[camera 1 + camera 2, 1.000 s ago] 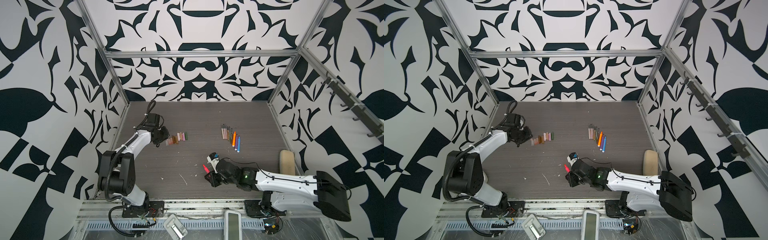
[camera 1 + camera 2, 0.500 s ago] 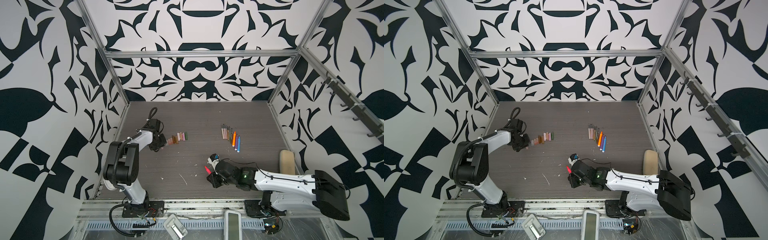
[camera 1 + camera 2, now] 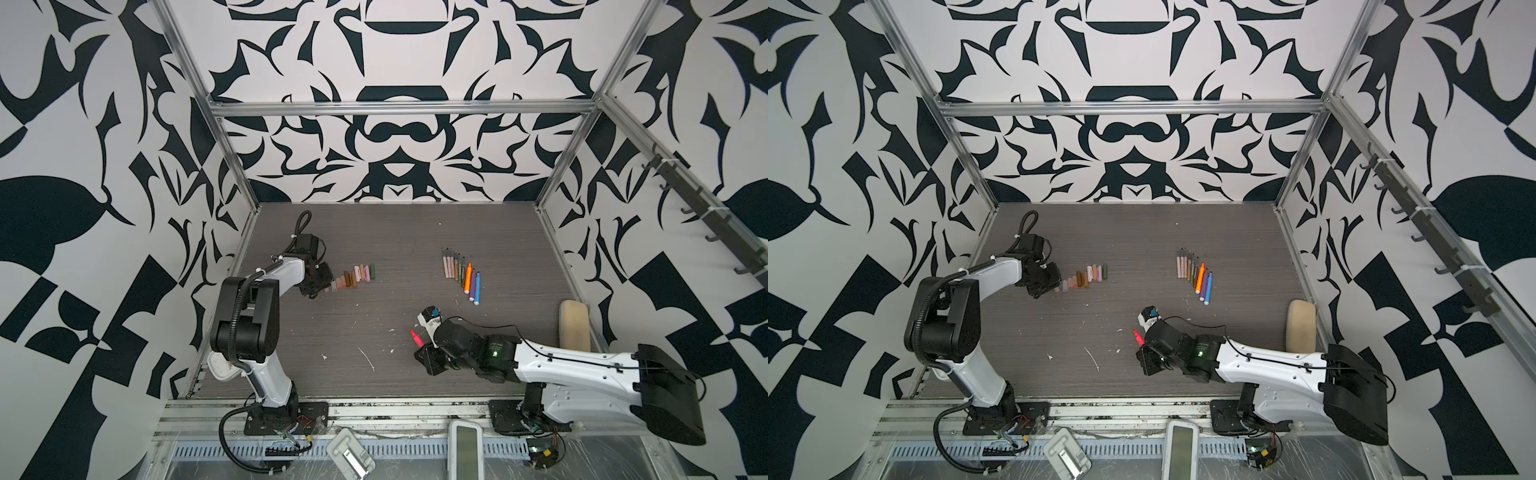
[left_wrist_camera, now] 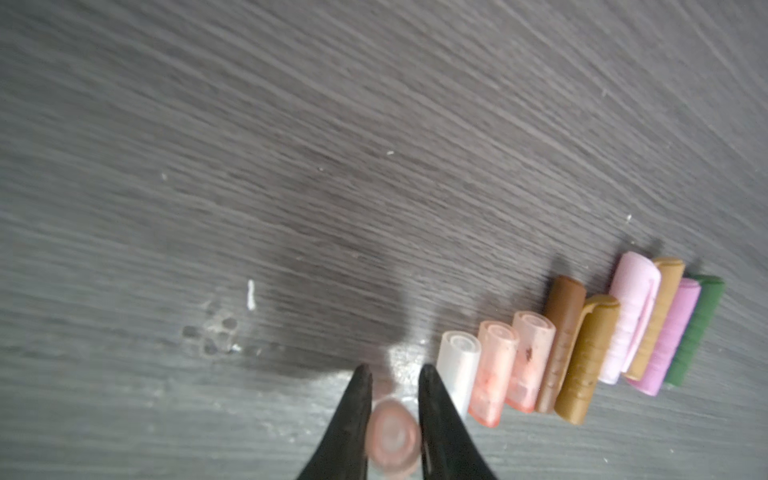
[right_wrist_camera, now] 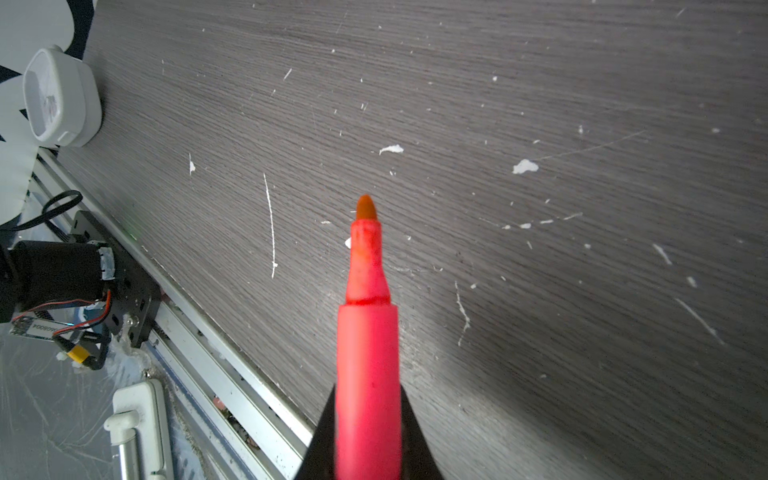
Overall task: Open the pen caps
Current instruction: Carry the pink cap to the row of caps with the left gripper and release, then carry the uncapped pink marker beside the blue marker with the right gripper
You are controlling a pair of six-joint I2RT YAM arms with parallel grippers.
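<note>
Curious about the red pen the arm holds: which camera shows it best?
The right wrist view: the red pen fills the middle, uncapped tip sharp. In both top views it is a tiny red sliver; the left wrist view misses it.

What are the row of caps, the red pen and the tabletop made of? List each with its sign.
Pen caps: plastic, it seems; some translucent with inner tubes showing, others opaque matte with moulded clips.
Red pen: smooth opaque plastic, probably a felt tip.
Tabletop: likely wood-grain laminate, matte grey, fine printed streaks.
</note>
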